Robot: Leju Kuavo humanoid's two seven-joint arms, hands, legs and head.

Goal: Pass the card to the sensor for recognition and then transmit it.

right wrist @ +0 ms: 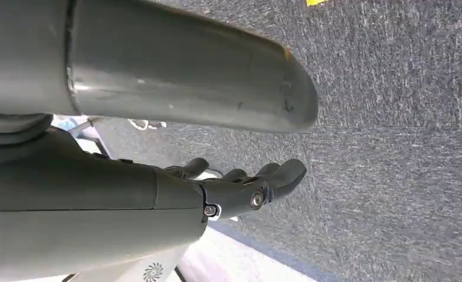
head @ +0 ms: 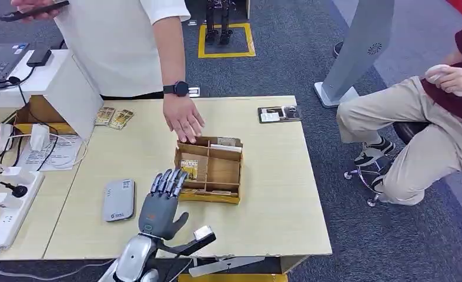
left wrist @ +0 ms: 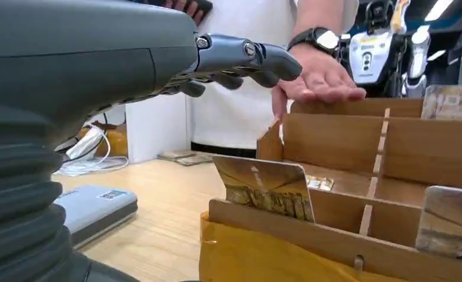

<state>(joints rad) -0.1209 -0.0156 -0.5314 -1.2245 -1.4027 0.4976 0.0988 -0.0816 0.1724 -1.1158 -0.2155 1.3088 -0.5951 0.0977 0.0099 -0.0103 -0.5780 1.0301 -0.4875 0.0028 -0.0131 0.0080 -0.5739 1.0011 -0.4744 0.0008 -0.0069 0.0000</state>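
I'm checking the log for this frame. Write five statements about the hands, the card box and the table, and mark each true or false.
1. The left hand holds a card. False: it holds nothing, fingers spread just short of the wooden box.
2. A card stands upright in the box's near left compartment. True.
3. A person's hand rests at the box's far edge. True.
4. The grey card reader lies to the right of the box. False: it lies to its left, beside the left hand.
5. The right hand hangs over carpet, holding nothing. True.
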